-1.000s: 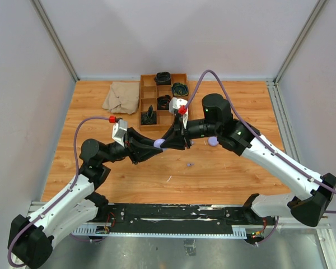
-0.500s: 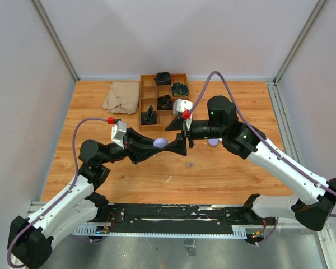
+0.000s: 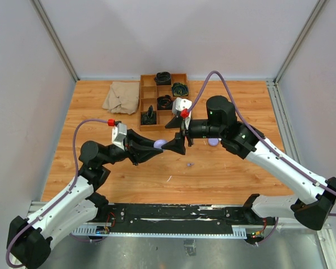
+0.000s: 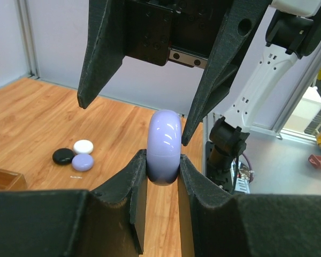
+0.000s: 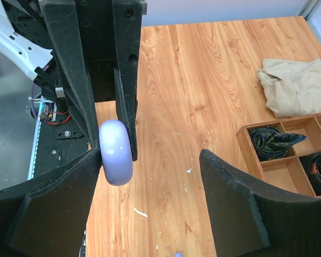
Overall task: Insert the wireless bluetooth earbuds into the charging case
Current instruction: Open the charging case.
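Two left gripper [image 4: 162, 162] fingers pinch the closed lilac charging case [image 4: 165, 140] edge-on in mid-air, and the right gripper [image 5: 150, 158] stands spread around it. One lilac earbud [image 3: 189, 165] lies on the table [image 3: 241, 174] nearby. A clumsy nudge could twist the case free.

Charging case [image 4: 163, 144] between left fingers [image 4: 129, 184]

White-and-black arms [image 3: 61, 204] — purple cables [image 3: 215, 72]
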Available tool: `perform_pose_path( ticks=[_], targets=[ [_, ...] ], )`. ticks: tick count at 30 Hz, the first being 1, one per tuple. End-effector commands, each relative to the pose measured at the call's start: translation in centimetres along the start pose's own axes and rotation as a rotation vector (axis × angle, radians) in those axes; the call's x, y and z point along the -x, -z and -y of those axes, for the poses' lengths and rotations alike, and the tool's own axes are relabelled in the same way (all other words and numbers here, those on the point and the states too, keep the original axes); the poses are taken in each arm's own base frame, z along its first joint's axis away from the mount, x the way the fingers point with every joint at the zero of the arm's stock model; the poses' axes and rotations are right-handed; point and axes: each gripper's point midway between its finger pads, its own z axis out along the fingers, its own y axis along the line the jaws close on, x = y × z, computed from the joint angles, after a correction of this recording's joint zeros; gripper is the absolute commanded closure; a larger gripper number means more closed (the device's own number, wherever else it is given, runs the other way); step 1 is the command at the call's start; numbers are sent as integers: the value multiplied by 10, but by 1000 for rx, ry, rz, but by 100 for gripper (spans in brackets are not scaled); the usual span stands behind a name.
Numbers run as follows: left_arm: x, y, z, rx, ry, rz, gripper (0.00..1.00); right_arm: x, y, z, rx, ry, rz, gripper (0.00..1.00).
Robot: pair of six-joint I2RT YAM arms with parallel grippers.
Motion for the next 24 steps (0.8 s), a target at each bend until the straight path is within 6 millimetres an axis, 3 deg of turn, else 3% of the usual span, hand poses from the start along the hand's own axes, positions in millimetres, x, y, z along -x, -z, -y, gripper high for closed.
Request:
perform_pose_path(
  ticks=[1, 14, 24],
  targets=[
    [1, 1, 11, -46, -47, 7, 100, 2, -1, 8, -55, 29, 7, 25],
    [-5, 0, 12, -51, -54, 0, 100, 18, 12, 14, -116, 58, 38, 23],
    [-8, -1, 10, -48, -51, -8, 100, 19, 17, 23, -162, 39, 26, 22]
  ],
)
